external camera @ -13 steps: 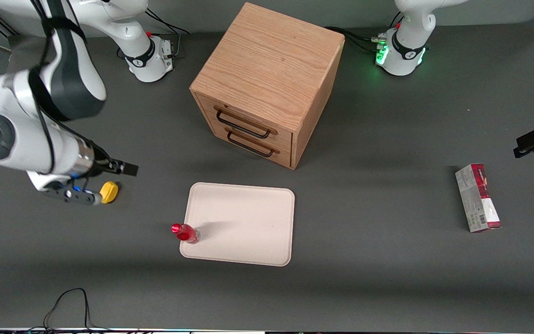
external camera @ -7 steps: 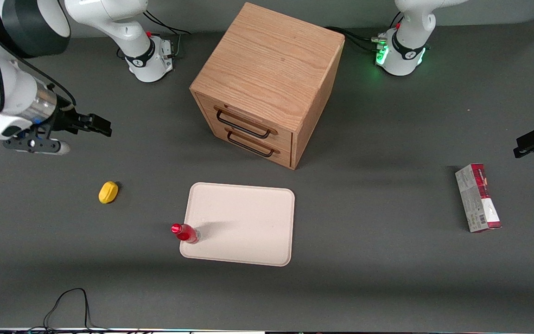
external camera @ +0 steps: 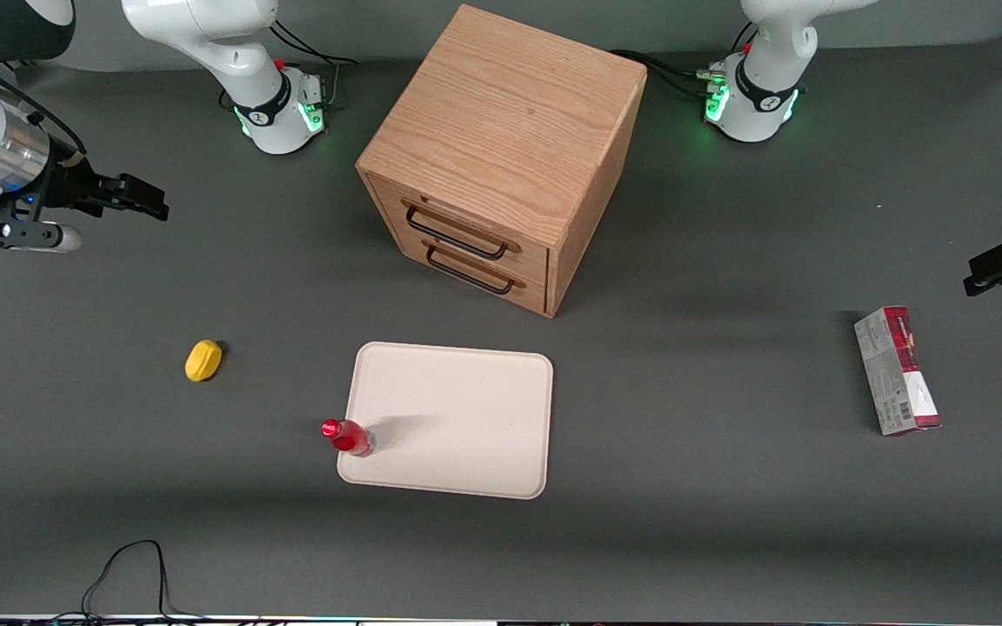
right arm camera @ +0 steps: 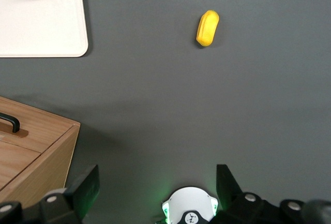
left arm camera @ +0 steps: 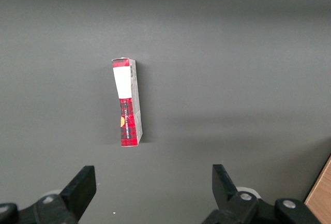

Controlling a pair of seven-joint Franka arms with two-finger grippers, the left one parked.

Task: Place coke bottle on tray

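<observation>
The right arm's gripper (external camera: 140, 198) hangs high above the dark grey table (external camera: 727, 487) at the working arm's end, fingers (right arm camera: 85, 188) spread wide with nothing between them, well apart from the large flat cream tray (external camera: 466, 409).

Count it up: one tray, one small glossy red coke bottle (external camera: 346, 436), one small rounded yellow object (external camera: 203, 360), one oak-coloured wooden two-drawer cabinet (external camera: 501, 148), one red-and-grey rectangular carton (external camera: 897, 369).

The tray lies in front of the cabinet's drawers, nearer the front camera than the cabinet. On it, just one thing: the coke bottle stands at the tray's corner nearest the camera on the working arm's side, its base just inside the rim, red cap leaning out over the edge. The rest of the tray is bare cream surface. Both cabinet drawers are closed, each with a dark handle.

The yellow object sits on the table beside the tray, toward the working arm's end, between tray and gripper. The carton lies flat, well apart from the tray, toward the parked arm's end. Open table runs between gripper and tray, apart from that yellow object.
</observation>
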